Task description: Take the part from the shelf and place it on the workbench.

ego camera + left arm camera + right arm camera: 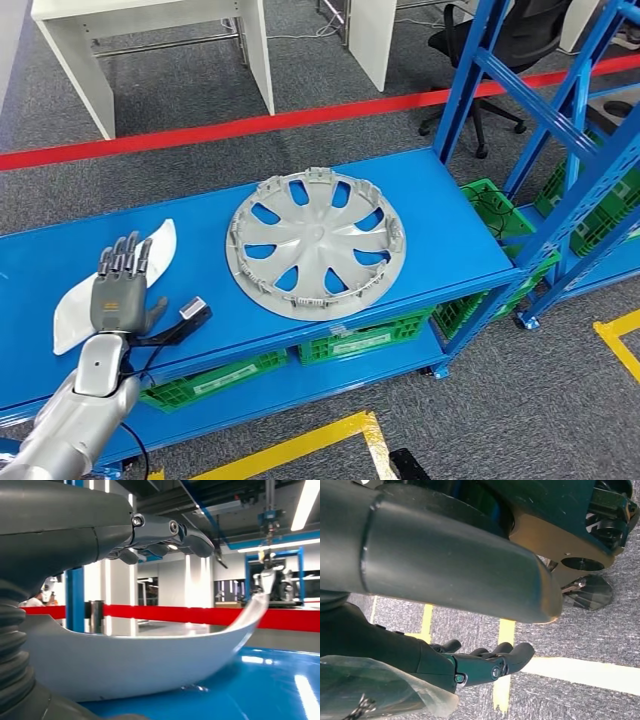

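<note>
here, left hand (118, 292) hovers over white curved part (155, 262) on blue shelf (453, 225) – fingers straight and apart, above part's upper surface, holding nothing. part lies at shelf's left end, well apart from grey wheel cover (315, 243) at shelf middle. right hand (486, 662) hangs over carpet with yellow floor tape (584, 672) – fingers loosely extended, nothing in them. green crates (362, 342) on lower shelf level.

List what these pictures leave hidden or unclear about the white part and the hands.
- White part, head view: its middle is covered by the left hand.
- Left wrist view: contact between fingers and part is unclear.
- Right hand, right wrist view: a clear bag hides its base.
</note>
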You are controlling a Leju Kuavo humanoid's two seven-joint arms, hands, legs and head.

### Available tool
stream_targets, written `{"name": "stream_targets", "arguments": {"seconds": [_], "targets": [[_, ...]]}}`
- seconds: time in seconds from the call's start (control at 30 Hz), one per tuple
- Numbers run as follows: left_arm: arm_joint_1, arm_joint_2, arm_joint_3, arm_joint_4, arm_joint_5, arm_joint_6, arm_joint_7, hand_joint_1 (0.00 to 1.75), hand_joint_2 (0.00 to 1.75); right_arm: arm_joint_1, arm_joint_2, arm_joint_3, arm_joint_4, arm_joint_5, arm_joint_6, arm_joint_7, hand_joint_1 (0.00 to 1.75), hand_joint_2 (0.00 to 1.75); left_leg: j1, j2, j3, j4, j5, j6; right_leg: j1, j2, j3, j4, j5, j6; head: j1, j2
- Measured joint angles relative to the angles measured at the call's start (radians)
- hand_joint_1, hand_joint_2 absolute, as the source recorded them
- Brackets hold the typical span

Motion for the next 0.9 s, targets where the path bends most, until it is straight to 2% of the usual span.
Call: {"name": "stream_targets", "arguments": {"seconds": [0.33, 0.37, 0.47, 0.5, 0.9], "targets": [[-0.012, 0.01, 0.052, 0.039, -0.023, -0.066, 0.065, 0.0, 1.75, 0.001, 0.002, -0.002, 0.0, 0.008, -0.003, -0.007, 0.0, 0.0, 0.0, 0.0, 0.001, 0.0, 0.001, -0.001, 0.0, 0.0, 0.0, 0.001, 0.0, 0.0, 0.0, 0.0], [-0.013, 0.01, 0.056, 0.043, -0.023, -0.068, 0.067, 0.1, 1.75, 0.001, 0.003, -0.003, 0.0, 0.008, -0.003, -0.008, 0.0, 0.0, 0.0, 0.0, 0.001, 0.0, 0.001, -0.001, 0.0, 0.0, 0.001, 0.001, 0.0, 0.0, 0.0, 0.0], [-0.016, 0.012, 0.063, 0.052, -0.023, -0.076, 0.068, 1.41, 1.75, 0.001, 0.005, -0.005, 0.0, 0.009, -0.003, -0.008, 0.0, 0.0, 0.0, 0.0, 0.002, 0.0, 0.001, -0.001, 0.0, 0.0, 0.001, 0.001, 0.0, 0.0, 0.0, 0.0], [-0.016, 0.013, 0.064, 0.055, -0.023, -0.08, 0.068, 1.75, 1.75, 0.002, 0.005, -0.005, 0.0, 0.01, -0.003, -0.008, 0.0, 0.0, 0.0, 0.0, 0.003, 0.0, 0.001, -0.001, 0.0, 0.0, 0.001, 0.001, 0.0, 0.0, 0.0, 0.0], [-0.006, 0.015, 0.071, 0.084, -0.02, -0.132, 0.046, 1.75, 1.75, 0.003, 0.006, -0.007, 0.0, 0.017, -0.011, -0.027, 0.0, 0.0, 0.0, 0.0, 0.003, 0.0, 0.002, -0.002, 0.0, -0.001, 0.002, 0.001, 0.0, 0.0, 0.0, 0.0]]}}
